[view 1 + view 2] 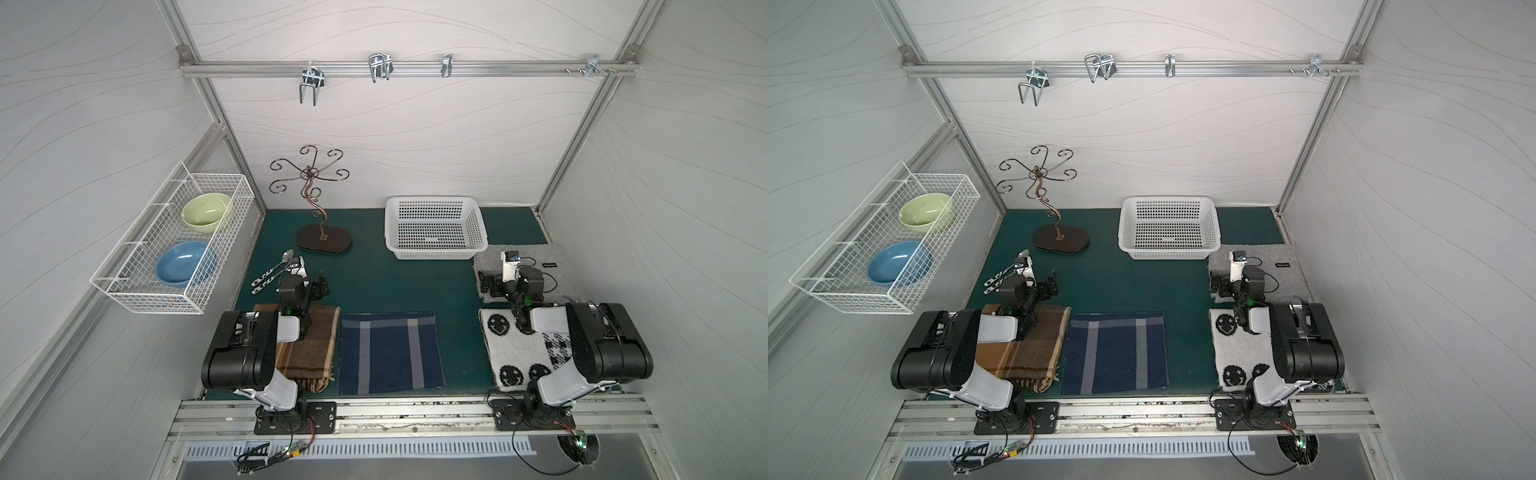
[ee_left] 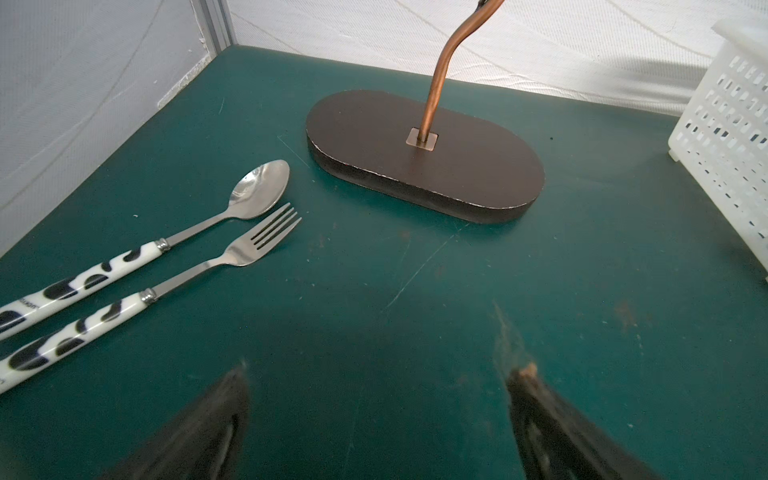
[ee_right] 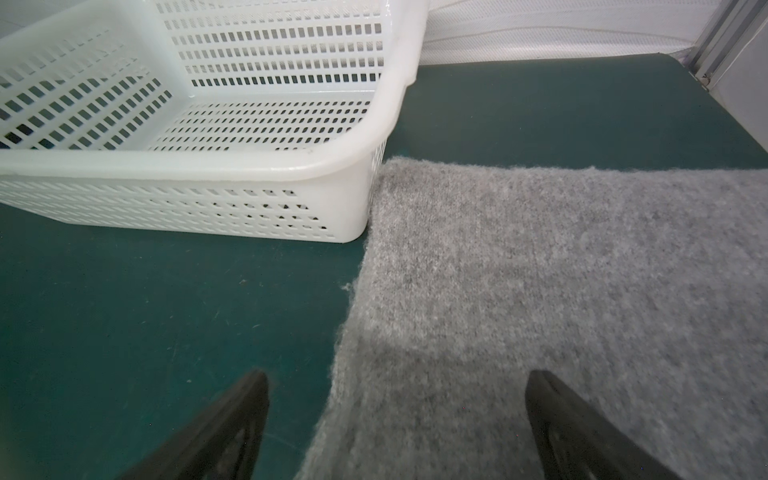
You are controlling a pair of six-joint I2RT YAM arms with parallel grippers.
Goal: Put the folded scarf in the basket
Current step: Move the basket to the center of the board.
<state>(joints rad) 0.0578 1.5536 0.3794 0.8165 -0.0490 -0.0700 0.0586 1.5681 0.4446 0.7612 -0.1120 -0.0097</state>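
While both grippers hung with jaws spread and empty, the basket [image 1: 432, 250], in the upper middle of a top view, held nothing.

Four folded scarves lay on the green table [image 1: 395, 286]: a brown plaid scarf [image 1: 316, 345], a navy plaid scarf [image 1: 388, 353], a smiley-face scarf [image 1: 515, 357] and a grey scarf [image 1: 555, 252]. Which one the task meant could not be told, but the grey scarf was judged likeliest. It lay at the right of the frame, long axis across it, with one corner touching or just beside the basket's lower-right corner. The right gripper [image 3: 397, 376] hovered over its left edge, one finger above cloth and one above bare table, so it was the nearer arm. The basket lay up and left of it. The left gripper [image 2: 380, 370] hovered over bare table. The white wall [image 1: 665, 249] stood close on the right.
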